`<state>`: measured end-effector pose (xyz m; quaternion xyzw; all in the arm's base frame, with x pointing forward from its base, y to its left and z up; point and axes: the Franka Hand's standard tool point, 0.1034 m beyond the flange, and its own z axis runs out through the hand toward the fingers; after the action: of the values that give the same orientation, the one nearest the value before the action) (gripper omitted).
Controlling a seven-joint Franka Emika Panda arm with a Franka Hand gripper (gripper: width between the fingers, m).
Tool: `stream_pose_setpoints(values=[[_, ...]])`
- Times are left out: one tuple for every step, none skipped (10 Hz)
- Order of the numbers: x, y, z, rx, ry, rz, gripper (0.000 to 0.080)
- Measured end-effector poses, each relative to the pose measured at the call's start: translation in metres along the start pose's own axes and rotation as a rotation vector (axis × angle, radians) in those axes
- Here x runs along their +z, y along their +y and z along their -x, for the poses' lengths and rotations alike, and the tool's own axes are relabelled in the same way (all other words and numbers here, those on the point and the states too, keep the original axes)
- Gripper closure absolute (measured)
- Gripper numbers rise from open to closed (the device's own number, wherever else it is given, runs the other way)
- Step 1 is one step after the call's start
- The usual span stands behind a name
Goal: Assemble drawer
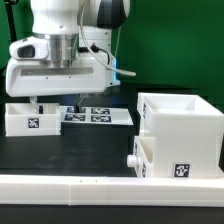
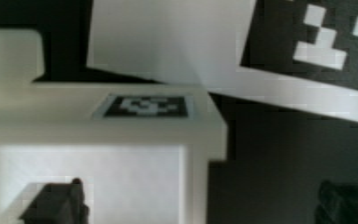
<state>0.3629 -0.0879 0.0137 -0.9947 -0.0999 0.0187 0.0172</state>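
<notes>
Counting one tray (image 1: 150, 160) already in the right housing (image 1: 188, 122), we judge the left tray (image 1: 30, 118) remains, our gripper (image 2: 197, 203) released above it.

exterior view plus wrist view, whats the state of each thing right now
tool: open, holding nothing, hovering over the loose tray
loose tray: outside the housing, upright on the table beside the marker board
second tray: slotted low in the housing, knob pointing to the exterior view's left; how far in is unclear
housing: upright on the table, one tray in it
</notes>
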Motion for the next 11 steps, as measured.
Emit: stream_pose_setpoints(values=[[0.0039, -0.0014, 0.0021, -0.004, -0.008, -0.004, 0.015], [0.0062, -0.0036, 0.003, -0.008, -0.014, -0.007, 0.015], [0.008, -0.006, 0.0035, -0.013, -0.018, -0.01, 0.015], [0.0088, -0.0062, 0.0041, -0.014, -0.02, -0.011, 0.015], [0.009, -0.0057, 0.0044, -0.013, -0.019, -0.01, 0.015], [0.0087, -0.0054, 0.0032, -0.014, -0.011, -0.006, 0.017], [0.0086, -0.0053, 0.0031, -0.014, -0.01, -0.006, 0.0299], [0.0086, -0.0053, 0.0031, -0.014, -0.01, -0.006, 0.0299], [0.0086, -0.0053, 0.0031, -0.014, -0.01, -0.006, 0.0482], [0.0086, -0.0053, 0.003, -0.014, -0.01, -0.006, 0.0671], [0.0086, -0.0053, 0.003, -0.014, -0.01, -0.006, 0.0671]])
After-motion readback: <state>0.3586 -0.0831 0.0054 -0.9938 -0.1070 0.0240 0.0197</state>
